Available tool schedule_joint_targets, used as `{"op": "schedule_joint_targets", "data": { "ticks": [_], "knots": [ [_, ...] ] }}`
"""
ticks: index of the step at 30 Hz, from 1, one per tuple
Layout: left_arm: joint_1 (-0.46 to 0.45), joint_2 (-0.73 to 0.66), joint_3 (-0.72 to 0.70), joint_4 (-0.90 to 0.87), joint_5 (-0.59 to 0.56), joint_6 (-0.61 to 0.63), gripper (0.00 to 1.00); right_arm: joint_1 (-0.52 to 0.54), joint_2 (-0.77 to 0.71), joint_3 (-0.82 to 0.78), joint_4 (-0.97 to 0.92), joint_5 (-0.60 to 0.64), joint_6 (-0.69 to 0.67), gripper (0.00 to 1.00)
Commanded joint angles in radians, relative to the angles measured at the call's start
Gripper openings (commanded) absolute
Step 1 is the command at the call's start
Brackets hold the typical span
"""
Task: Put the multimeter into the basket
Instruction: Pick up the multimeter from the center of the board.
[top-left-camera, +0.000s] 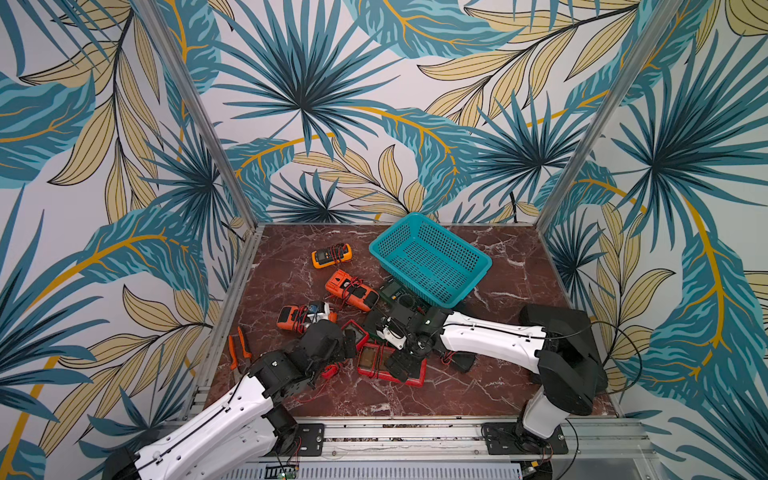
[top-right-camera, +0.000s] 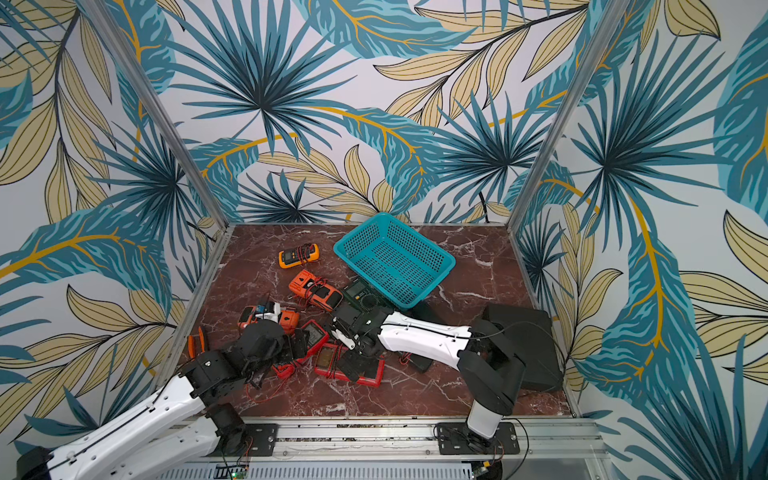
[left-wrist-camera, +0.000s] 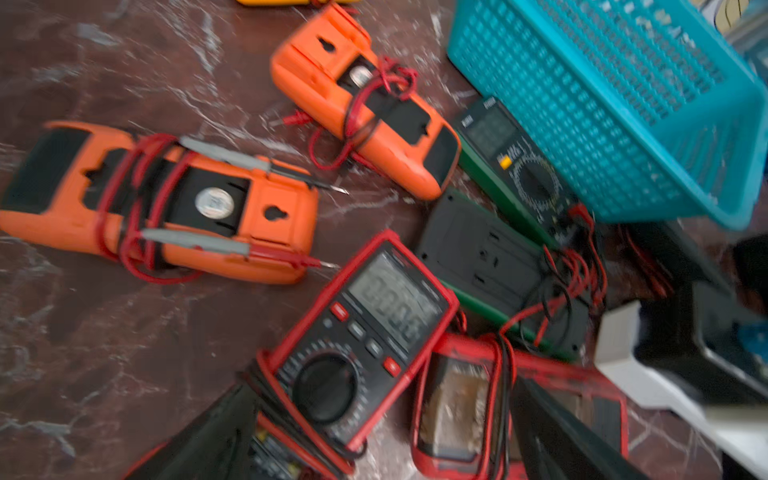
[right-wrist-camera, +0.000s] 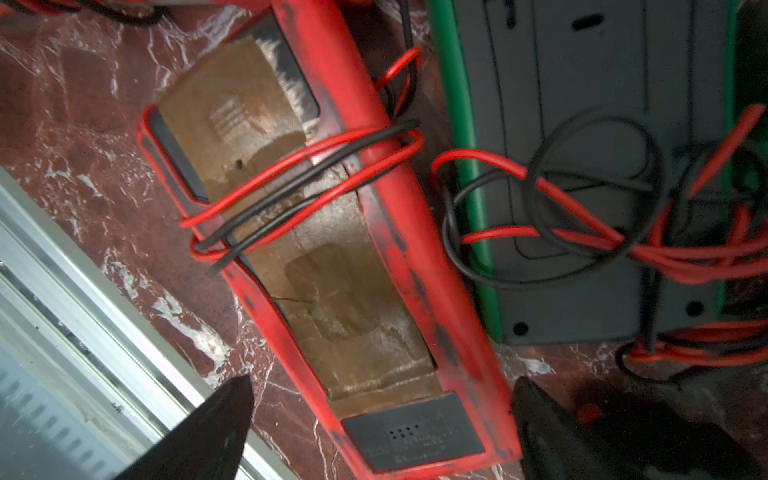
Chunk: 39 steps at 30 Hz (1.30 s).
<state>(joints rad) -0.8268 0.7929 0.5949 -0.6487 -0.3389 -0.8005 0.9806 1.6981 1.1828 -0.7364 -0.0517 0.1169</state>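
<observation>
Zero meters are lying in the basket (top-left-camera: 453, 237); near it your right gripper (right-wrist-camera: 382, 386) is straddling a red meter (right-wrist-camera: 332, 249), released, like your left gripper (left-wrist-camera: 384, 386).

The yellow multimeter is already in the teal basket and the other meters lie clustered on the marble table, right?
Not quite. The yellow multimeter is not in the basket: it lies on the table beside the basket, apart from it, and the basket is empty. Both top views show this. The other meters do lie clustered on the marble table.
</observation>
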Motion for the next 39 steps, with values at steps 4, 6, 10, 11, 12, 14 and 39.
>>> {"op": "schedule_joint_targets", "data": {
  "ticks": [4,6,10,11,12,14,39],
  "knots": [
    [-0.269,0.121,0.054,-0.010,-0.109,-0.086,1.00,-0.030,-0.069,-0.047,0.018,-0.059,0.018,1.00],
    [-0.321,0.145,0.052,0.017,-0.090,-0.072,1.00,-0.042,-0.083,-0.059,0.022,-0.075,0.018,0.99],
    [-0.343,0.148,-0.006,0.083,-0.016,-0.069,0.99,-0.081,-0.097,-0.086,0.036,-0.122,0.020,1.00],
    [-0.345,0.145,-0.027,0.105,0.001,-0.068,0.98,-0.091,-0.099,-0.091,0.042,-0.134,0.024,1.00],
    [-0.345,0.143,-0.041,0.120,0.011,-0.069,0.96,-0.101,-0.100,-0.097,0.049,-0.152,0.024,0.99],
    [-0.347,0.147,-0.064,0.146,0.028,-0.071,0.90,-0.119,-0.100,-0.107,0.068,-0.189,0.034,0.99],
    [-0.360,0.322,-0.152,0.185,0.015,-0.138,0.65,-0.141,-0.124,-0.265,0.247,-0.410,0.168,0.99]
  ]
}}
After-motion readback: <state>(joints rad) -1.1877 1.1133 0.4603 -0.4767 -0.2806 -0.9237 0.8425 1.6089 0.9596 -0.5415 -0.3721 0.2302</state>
